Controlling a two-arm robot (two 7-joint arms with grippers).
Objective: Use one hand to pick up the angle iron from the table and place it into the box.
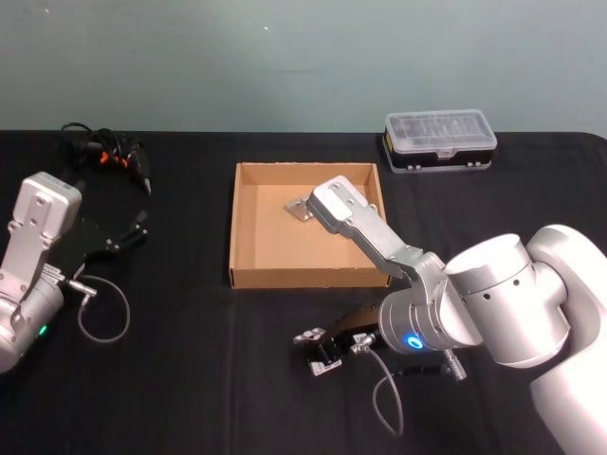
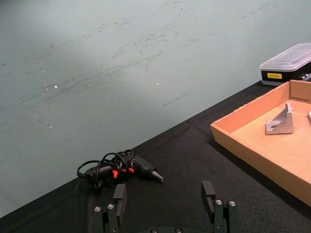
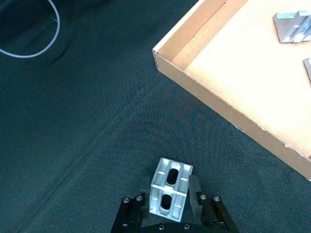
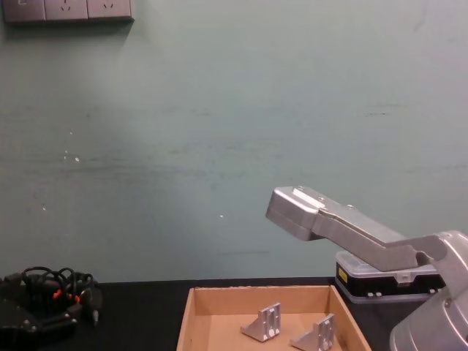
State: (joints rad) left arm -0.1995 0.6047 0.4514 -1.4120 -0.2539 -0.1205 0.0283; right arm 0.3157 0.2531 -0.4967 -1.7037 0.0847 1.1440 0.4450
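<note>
Currently the grasp step looks complete and the transfer into the box is, by judgement, the step in hand.

At the far left of the bench lies a corded hand tool, which plays no part in the task. Nearer, the left gripper is parked over the left side of the bench. Its jaws stand apart and hold nothing.

At the centre sits the cardboard box, a shallow tan tray. Two angle irons already rest on its floor toward the far side, a left bracket and a right bracket.

Just near of the box's near wall, toward its right end, the right gripper points leftward, low over the bench. Its jaws are clamped on the angle iron, one finger on each side of the bracket. The slotted face of the bracket looks toward the wrist camera. Whether the bracket has left the bench surface cannot be told.

At the far right stands a clear-lidded case, well apart from the work.

The next move probably calls for:
- a lift high enough for the bracket to clear the near wall;
- travel away from the robot until the bracket is over bare box floor;
- a release point near of the two brackets, so that the parts do not collide.
</note>
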